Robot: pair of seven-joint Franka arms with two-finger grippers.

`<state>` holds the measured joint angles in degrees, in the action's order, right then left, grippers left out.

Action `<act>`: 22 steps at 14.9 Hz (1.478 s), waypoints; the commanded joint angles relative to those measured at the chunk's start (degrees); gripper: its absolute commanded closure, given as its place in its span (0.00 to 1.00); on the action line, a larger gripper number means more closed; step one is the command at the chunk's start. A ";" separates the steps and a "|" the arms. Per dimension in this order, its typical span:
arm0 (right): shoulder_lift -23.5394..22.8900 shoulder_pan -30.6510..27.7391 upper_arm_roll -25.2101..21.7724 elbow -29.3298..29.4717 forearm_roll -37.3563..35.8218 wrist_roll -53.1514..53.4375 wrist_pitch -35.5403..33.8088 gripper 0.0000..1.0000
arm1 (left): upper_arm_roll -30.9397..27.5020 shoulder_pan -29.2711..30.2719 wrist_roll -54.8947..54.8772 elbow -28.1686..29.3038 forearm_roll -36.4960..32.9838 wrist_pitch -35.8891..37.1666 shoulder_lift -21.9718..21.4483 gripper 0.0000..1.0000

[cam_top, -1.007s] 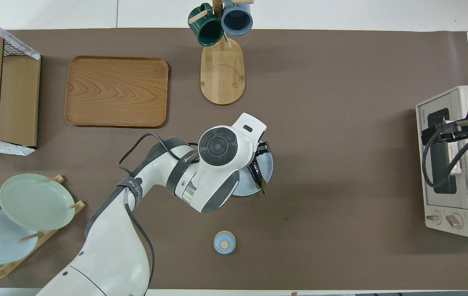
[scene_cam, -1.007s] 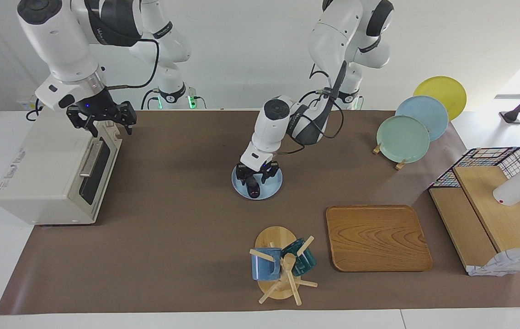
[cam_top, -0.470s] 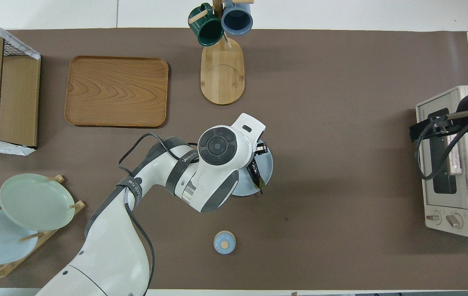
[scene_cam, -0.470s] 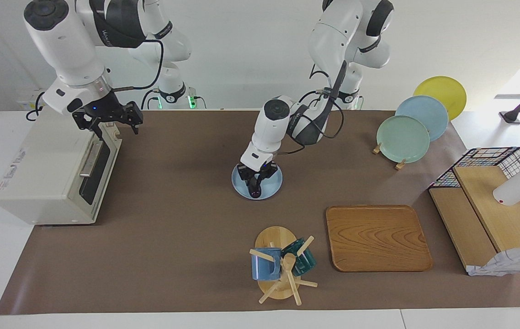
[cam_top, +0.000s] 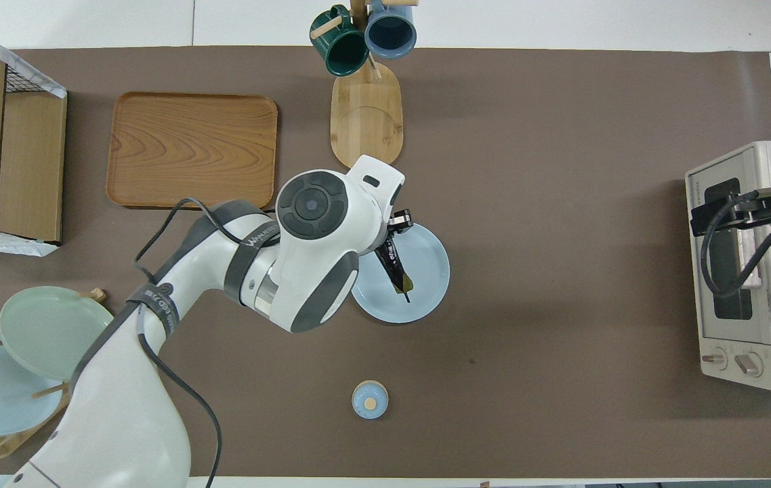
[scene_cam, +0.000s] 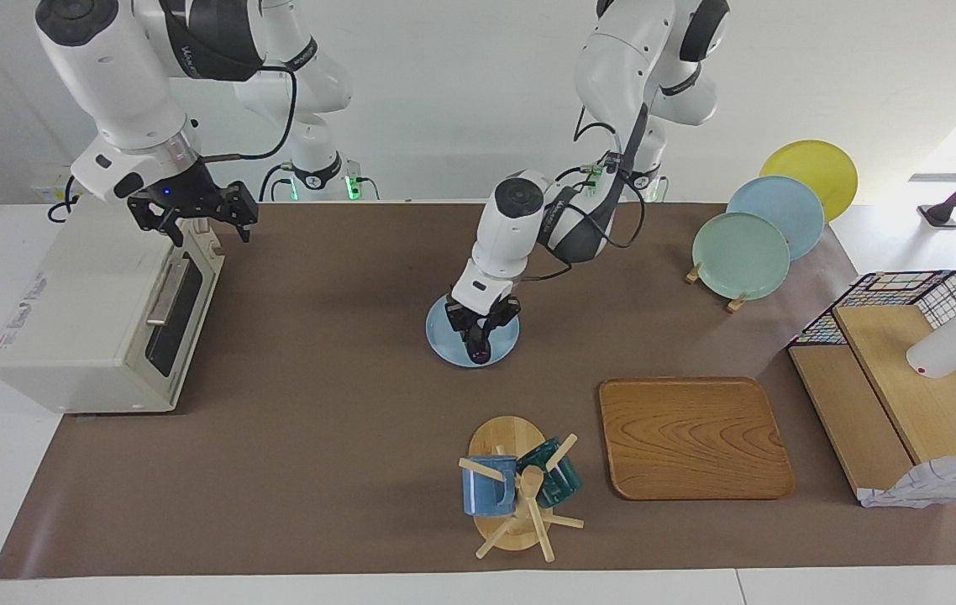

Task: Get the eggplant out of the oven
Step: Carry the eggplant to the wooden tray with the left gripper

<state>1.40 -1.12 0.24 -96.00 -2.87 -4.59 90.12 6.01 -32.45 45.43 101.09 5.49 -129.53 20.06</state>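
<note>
1. Our left gripper (scene_cam: 483, 329) is down over the light blue plate (scene_cam: 443, 344) mid-table, fingers clamped on the eggplant (cam_top: 396, 266).
2. Eggplant is held above that plate, well apart from the oven (scene_cam: 100, 311).
3. Oven sits at the right arm's end of the table, door closed.
4. Our right gripper (scene_cam: 192, 220) hangs above the oven's top front edge, fingers spread wide, holding nothing.

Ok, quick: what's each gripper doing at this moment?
Left gripper: over the blue plate, shut on the eggplant.
Right gripper: open, holding nothing, over the oven.
</note>
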 commanded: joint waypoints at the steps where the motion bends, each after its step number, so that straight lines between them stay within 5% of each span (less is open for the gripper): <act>1: 0.89 -1.52 0.03 -1.30 0.49 0.63 0.85 0.00 | -0.04 4.74 -4.98 -3.60 0.22 6.38 -0.99 1.00; 8: 0.89 -0.82 0.20 -1.38 0.41 0.64 0.23 0.00 | -0.04 24.51 -31.94 -11.43 -0.30 13.08 3.57 1.00; 12: 0.89 -0.73 0.55 -1.21 0.32 0.28 0.32 0.00 | -0.04 28.04 -37.24 -23.01 -6.27 11.16 16.30 1.00; 20: 0.98 -0.82 0.64 -1.30 0.32 0.37 -0.64 0.00 | -0.04 30.34 -43.84 -18.03 -6.54 2.79 16.06 1.00; 22: 0.98 -0.90 0.64 -1.21 0.41 0.37 -0.56 0.00 | -0.12 30.25 -43.76 -18.55 -6.46 3.76 15.98 0.00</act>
<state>1.40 -1.67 0.55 -96.23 -2.87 -4.59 89.95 6.12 -2.05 2.02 81.31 0.16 -125.29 37.20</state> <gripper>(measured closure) 0.000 0.515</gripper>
